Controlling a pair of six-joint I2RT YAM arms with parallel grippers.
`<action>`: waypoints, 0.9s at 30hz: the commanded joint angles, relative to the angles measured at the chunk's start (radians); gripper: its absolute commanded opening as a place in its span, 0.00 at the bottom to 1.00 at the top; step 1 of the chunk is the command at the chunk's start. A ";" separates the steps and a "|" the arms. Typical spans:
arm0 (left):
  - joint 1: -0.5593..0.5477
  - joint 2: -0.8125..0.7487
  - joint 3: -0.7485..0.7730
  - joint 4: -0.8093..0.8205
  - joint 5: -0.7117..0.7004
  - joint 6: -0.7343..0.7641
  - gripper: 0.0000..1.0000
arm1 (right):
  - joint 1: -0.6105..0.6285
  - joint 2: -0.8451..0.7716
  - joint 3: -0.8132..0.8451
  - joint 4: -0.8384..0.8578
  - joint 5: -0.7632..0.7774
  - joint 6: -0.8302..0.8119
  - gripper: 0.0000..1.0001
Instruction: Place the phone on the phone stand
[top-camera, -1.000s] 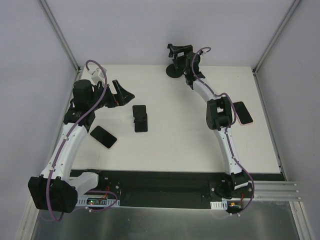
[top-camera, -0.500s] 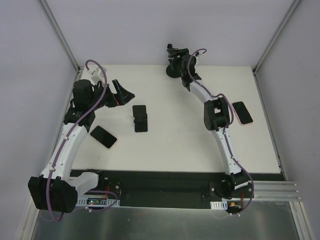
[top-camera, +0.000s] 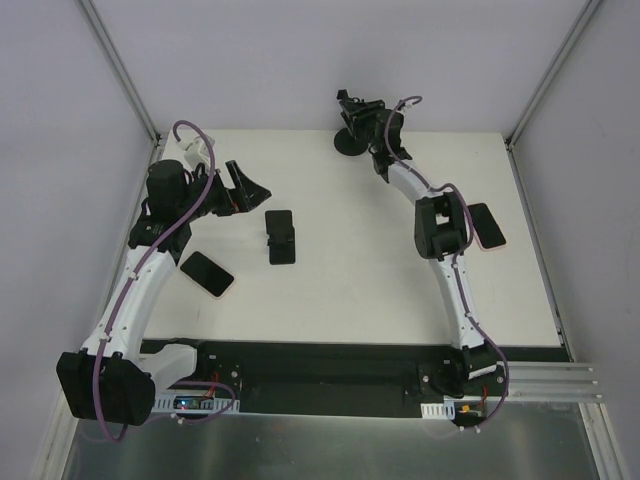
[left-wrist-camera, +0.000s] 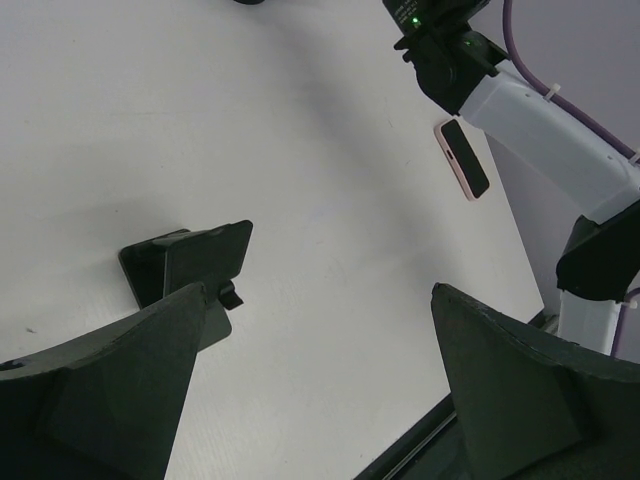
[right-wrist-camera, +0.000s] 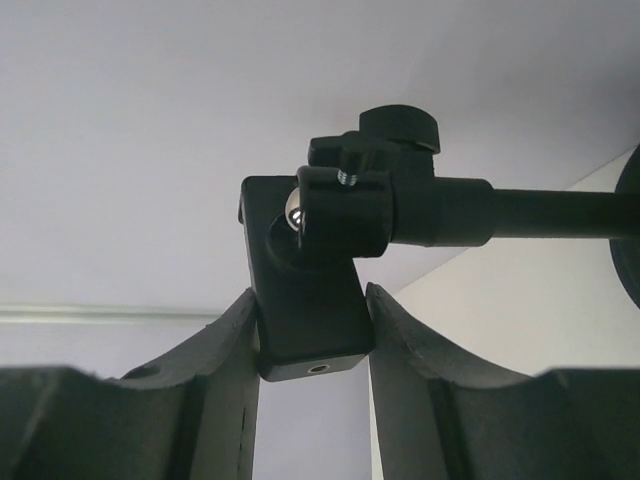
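A black phone stand with a round base (top-camera: 349, 143) stands at the table's back edge. Its clamp head (right-wrist-camera: 310, 300) sits between the fingers of my right gripper (top-camera: 353, 104), which press on both of its sides. A black phone (top-camera: 206, 273) lies flat at the left. At the right, beside my right arm, lies a phone in a pink case (top-camera: 487, 225), which the left wrist view also catches (left-wrist-camera: 462, 158). My left gripper (top-camera: 248, 182) hovers open over the back left of the table with nothing between its fingers (left-wrist-camera: 120, 380).
A small black desk holder (top-camera: 281, 236) sits mid-table, just right of my left gripper, and shows near its left finger as the small holder (left-wrist-camera: 188, 262). Grey walls and metal frame posts (top-camera: 125, 75) close in the table. The black base rail (top-camera: 310, 365) runs along the near edge.
My right gripper has narrowed from wide open onto the stand's head, and its wrist has shifted slightly at the back. The left arm has not moved.
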 joint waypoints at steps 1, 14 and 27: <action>0.010 0.000 0.003 0.052 0.041 -0.009 0.93 | -0.017 -0.224 -0.228 0.120 -0.211 0.010 0.01; 0.009 0.064 0.020 0.067 0.160 -0.041 0.87 | 0.035 -1.022 -1.339 0.085 -0.637 -0.276 0.01; 0.005 0.063 0.023 0.087 0.219 -0.070 0.86 | 0.057 -1.530 -1.673 -0.488 -0.912 -0.692 0.01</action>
